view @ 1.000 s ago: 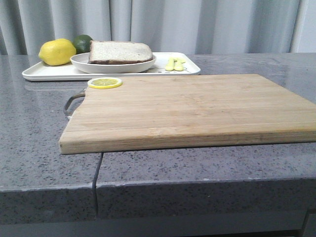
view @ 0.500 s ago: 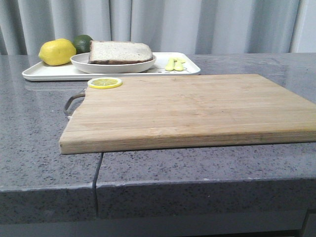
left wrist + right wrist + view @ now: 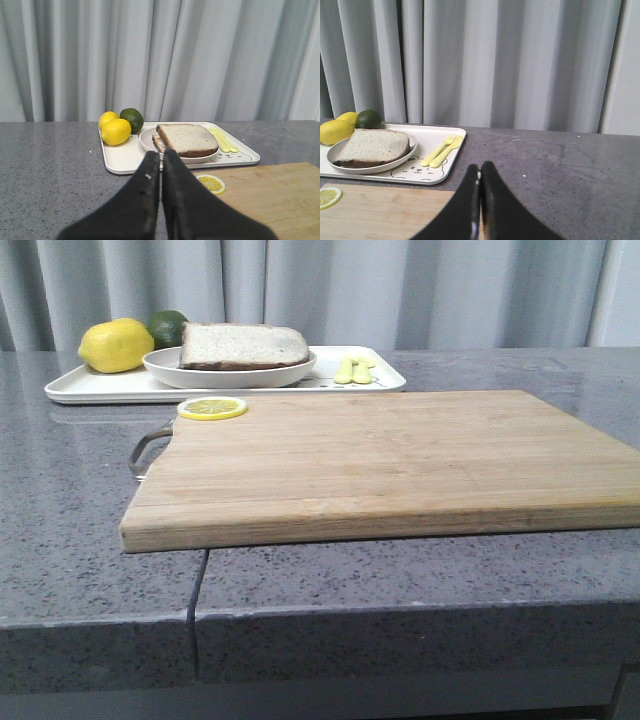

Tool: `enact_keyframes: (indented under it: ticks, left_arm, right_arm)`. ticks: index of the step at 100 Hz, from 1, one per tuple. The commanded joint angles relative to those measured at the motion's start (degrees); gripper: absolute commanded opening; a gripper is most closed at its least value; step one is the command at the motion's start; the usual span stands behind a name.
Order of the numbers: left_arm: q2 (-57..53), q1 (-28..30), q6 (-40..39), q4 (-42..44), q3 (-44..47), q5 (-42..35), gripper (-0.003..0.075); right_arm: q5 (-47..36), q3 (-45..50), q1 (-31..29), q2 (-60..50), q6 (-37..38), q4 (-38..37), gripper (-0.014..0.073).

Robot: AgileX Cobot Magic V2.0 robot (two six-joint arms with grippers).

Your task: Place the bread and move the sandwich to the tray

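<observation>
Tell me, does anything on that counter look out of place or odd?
One small thing: a lemon slice lies alone at the far left corner of the wooden cutting board, partly over its edge. Otherwise all is tidy: bread on the round plate, on the tray. Nothing spilled.

Bread (image 3: 244, 345) on plate (image 3: 229, 370), on tray (image 3: 90, 388), behind cutting board (image 3: 390, 460).

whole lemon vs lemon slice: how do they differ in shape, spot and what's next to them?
The whole lemon is a plump, uncut fruit; the lemon slice is a thin flat disc with its segments showing. The whole lemon sits on the tray; the lemon slice lies on a corner of the cutting board. The whole lemon is beside a lime; the lemon slice lies alone. Both are yellow.
</observation>
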Motion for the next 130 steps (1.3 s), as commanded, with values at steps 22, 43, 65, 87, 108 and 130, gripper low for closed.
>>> enact_keyframes:
  ticks: [22,43,65,87,108,130]
  left_arm:
    - [0.94,-0.20,-0.46,-0.36,-1.27,-4.78,-0.0019]
    - [0.94,-0.20,-0.46,-0.36,-1.27,-4.78,-0.0020]
    - [0.73,-0.18,0.40,2.61,1.52,-8.03,-0.0020]
    - [0.73,3.16,0.40,9.02,14.70,-21.75,-0.0019]
    - [-0.28,6.50,0.28,14.40,23.43,-21.82,-0.0020]
    - [-3.46,6.50,0.28,15.19,26.53,-20.34,-0.0019]
  right_arm:
    - [0.72,-1.44,-0.23,0.13,-0.24,-2.65,-0.0069]
    - [0.72,-1.44,-0.23,0.13,-0.24,-2.65,-0.0069]
    - [0.72,-1.44,-0.23,0.13,-0.24,-2.65,-0.0069]
    - [0.72,-1.44,-0.23,0.13,-0.24,-2.65,-0.0069]
    - [0.72,-1.44,-0.23,0.13,-0.24,-2.65,-0.0069]
    - [0.78,-1.44,-0.23,0.13,-0.24,-2.60,-0.0069]
